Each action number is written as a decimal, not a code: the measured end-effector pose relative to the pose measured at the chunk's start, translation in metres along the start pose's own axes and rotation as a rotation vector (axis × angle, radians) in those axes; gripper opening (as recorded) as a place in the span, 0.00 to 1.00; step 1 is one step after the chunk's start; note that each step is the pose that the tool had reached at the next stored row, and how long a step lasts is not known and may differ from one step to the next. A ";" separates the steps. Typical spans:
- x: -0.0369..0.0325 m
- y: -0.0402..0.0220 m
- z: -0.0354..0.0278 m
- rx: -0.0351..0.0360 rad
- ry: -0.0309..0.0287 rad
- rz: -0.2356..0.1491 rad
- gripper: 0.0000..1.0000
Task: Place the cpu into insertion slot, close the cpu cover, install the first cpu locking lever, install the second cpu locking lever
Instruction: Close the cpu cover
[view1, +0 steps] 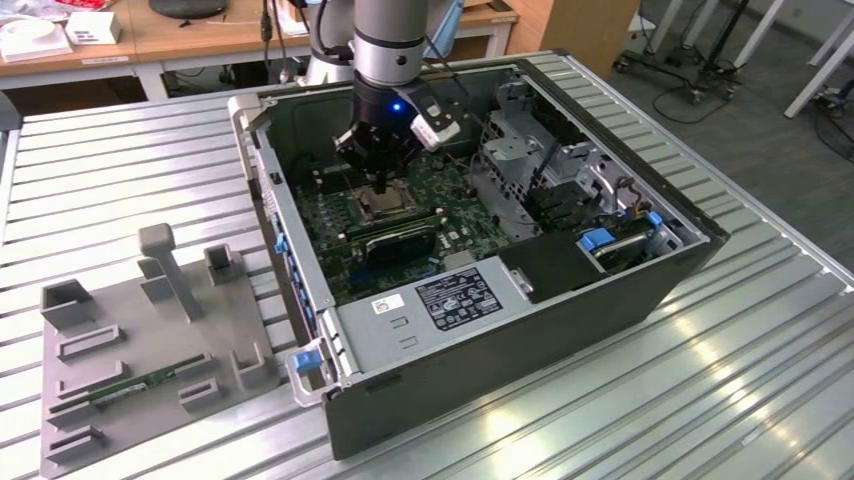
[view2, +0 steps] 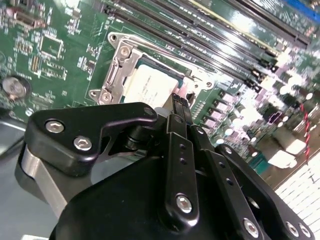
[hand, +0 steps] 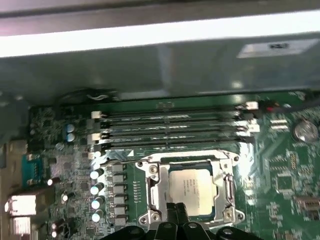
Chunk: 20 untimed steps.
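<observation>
**Over the chip in the socket: closed fingers, chip already seated**

Inside the open computer case (view1: 534, 330), the gripper (view1: 383, 188) hangs almost straight down over the socket (hand: 190, 166) on the green motherboard (hand: 285, 170). Its two fingers are drawn together with nothing between them, as both wrist views show.

The chip (hand: 192, 187) lies flat in the socket. The silvery cover (hand: 155, 187) appears to be folded down around it, so the chip's pale top shows through the square cut-out. Whether either locking lever is hooked home I cannot tell.

The relation that matters is that of the fingertips to the chip. The fingertips stand over the chip, between the two banks of long black memory slots (hand: 170, 127). From the tips, the chip lies below. Whether the tips touch the chip or sit just above it is unclear. The chip is square, so it has no long axis, and its edges run parallel to the memory slots.
</observation>
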<state>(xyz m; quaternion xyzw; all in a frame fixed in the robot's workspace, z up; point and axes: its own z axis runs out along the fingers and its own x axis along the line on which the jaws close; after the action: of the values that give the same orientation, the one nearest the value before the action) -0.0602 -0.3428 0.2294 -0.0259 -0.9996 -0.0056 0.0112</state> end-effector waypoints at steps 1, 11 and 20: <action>0.0000 0.0000 0.0000 0.0007 0.0001 -0.009 0.11; 0.0000 0.0000 0.0004 0.0011 0.0001 -0.025 0.11; 0.0006 -0.0001 0.0020 0.0012 -0.0003 -0.024 0.11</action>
<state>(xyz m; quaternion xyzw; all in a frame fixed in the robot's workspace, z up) -0.0608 -0.3428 0.2274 -0.0137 -0.9998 -0.0051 0.0110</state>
